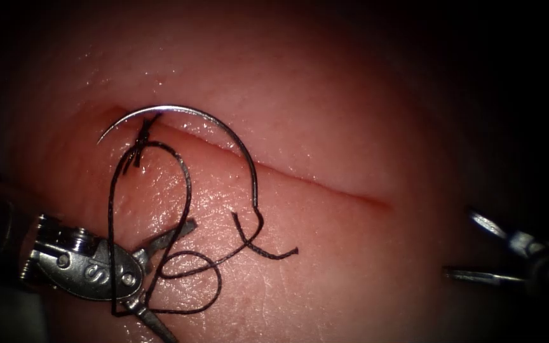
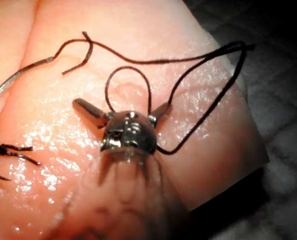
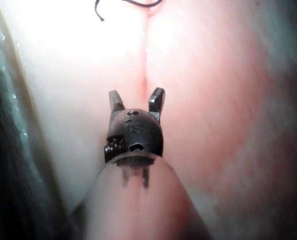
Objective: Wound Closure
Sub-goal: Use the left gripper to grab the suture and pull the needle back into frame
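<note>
At the left of the endoscope view, the left tool (image 1: pixel 160 273) is being held low over the tissue (image 1: pixel 351 114) with its jaws spread wide apart and nothing clamped between them; loops of the thread (image 1: pixel 185 190) are being draped across and around the open jaws without being gripped. In the left wrist view the same tool (image 2: pixel 123 111) is being shown with both jaws splayed flat above the tissue (image 2: pixel 53 145), the thread (image 2: pixel 138 61) arching between and beside them. Just above and to the right of this tool, a knot (image 1: pixel 142 136) is being seen at the left end of the cut (image 1: pixel 312 181), and the needle (image 1: pixel 223 130) is being left lying free on the tissue, held by neither tool: its point is resting left of the knot, its curve is arching over the cut, and its tail end is lying below the cut line where the thread joins it. Whether any part of it is in the tissue cannot be told. A loose thread end (image 1: pixel 290 252) is lying further right. At the far right, the right tool (image 1: pixel 471 248) is being kept well apart from the needle, jaws parted and empty; the right wrist view is showing it (image 3: pixel 137 100) open above the cut (image 3: pixel 146 60).
</note>
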Robot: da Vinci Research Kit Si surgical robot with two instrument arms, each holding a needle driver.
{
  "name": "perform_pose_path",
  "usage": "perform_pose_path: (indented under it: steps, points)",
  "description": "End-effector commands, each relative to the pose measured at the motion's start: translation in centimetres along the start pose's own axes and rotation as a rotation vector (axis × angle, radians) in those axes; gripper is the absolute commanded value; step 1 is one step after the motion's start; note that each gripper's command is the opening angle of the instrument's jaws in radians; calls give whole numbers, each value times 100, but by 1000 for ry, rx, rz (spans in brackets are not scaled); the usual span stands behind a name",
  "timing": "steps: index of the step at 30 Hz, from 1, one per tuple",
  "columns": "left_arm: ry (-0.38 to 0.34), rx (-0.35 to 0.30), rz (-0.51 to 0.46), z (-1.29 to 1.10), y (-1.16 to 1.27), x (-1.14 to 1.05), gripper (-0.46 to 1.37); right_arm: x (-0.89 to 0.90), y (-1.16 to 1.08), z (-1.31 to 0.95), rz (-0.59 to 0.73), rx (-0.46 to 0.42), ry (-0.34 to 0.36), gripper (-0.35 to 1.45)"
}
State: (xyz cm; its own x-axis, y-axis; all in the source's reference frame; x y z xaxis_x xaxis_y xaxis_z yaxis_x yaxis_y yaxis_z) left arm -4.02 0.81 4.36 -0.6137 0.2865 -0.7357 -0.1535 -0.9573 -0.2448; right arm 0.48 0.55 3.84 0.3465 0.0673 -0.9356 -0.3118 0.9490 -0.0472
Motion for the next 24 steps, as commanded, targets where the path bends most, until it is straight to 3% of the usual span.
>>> perform_pose_path:
  steps: [1, 10, 17, 20, 24]
  points:
    - [1, 3, 2, -1, 1, -2, 126, 0, 0, 1, 1, 2, 0, 113]
    - [7, -8, -24, -34, 14, -38, 131, 3, -3, 5, 1, 8, -1, 115]
    - [-29, 36, -27, -84, 10, -75, 120, 4, -4, 5, 1, 9, -3, 115]
    - [-46, 46, -47, -113, 10, -78, 122, 3, -3, 7, 1, 8, -4, 115]
    - [-61, 52, -60, -140, 7, -67, 124, 2, -3, 10, 2, 6, -5, 116]
